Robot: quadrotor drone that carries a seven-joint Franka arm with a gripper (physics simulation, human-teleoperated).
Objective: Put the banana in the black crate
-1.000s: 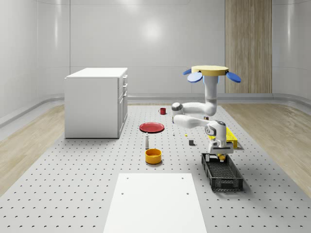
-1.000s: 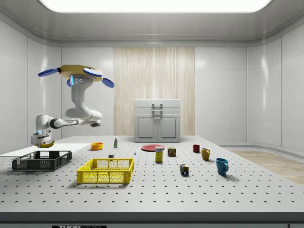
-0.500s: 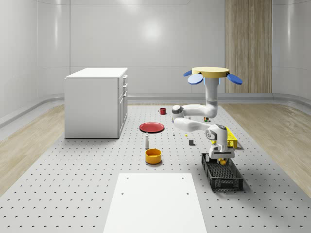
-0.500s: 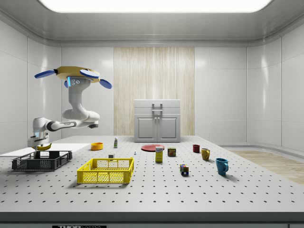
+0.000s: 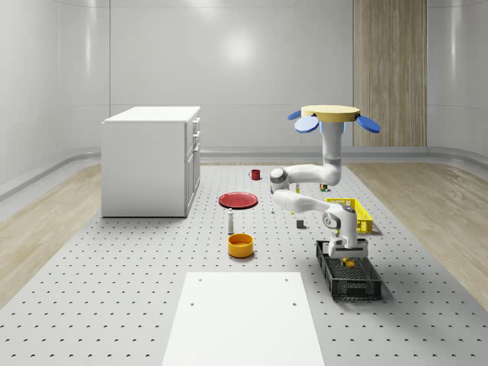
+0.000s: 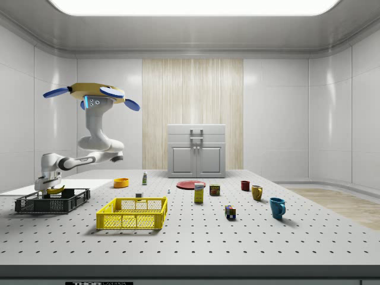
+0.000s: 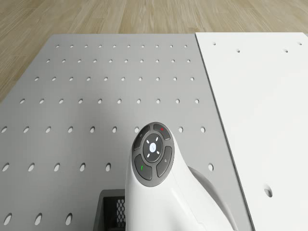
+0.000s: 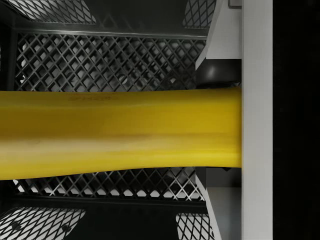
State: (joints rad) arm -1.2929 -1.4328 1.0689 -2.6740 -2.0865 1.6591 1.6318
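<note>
Yellow banana (image 8: pixel 120 132) held crosswise in our closed gripper (image 5: pixel 348 258), at about rim height over the black crate (image 5: pixel 349 277).

Across the whole-scene view from its left, we see glossy pale wall panels and wood flooring curving around a grey perforated table (image 5: pixel 114 290). On it stand a white cabinet (image 5: pixel 151 160), a white plate (image 5: pixel 244 316) let into the near edge, a red plate (image 5: pixel 239 200) and an orange bowl (image 5: pixel 240 245). Our drone (image 5: pixel 329 115) hovers over the table behind the crate, arm folded down and forward. A yellow crate (image 5: pixel 352 214) sits just beyond, and a wood-panelled wall strip rises at the right.
</note>
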